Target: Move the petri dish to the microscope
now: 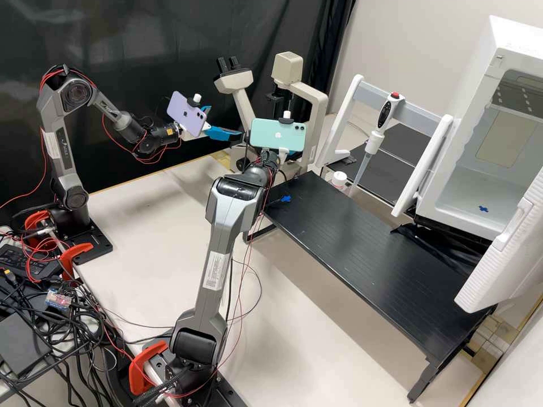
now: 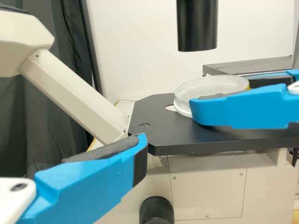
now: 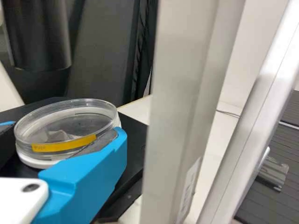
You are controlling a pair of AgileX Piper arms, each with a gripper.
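In the high view my left gripper point(image 1: 226, 121) is open beside the microscope point(image 1: 317, 110), and my right gripper point(image 1: 283, 152) is mostly behind its phone, at the stage. The clear, round petri dish point(image 2: 210, 86) lies level over the black stage point(image 2: 163, 133) in the left wrist view; whether it touches the stage I cannot tell. One finger of my left gripper point(image 2: 140, 145) shows short of the stage. The right wrist view has my right gripper point(image 3: 68, 129) shut on the petri dish point(image 3: 70, 122), its yellow label toward the camera.
The microscope's black tube point(image 2: 197, 25) hangs above the stage, and its upright arm point(image 3: 184, 102) is close beside the right gripper. A black raised shelf point(image 1: 367, 254), a pipette point(image 1: 376, 135) on a white frame, and an open white cabinet point(image 1: 475, 169) stand to the right.
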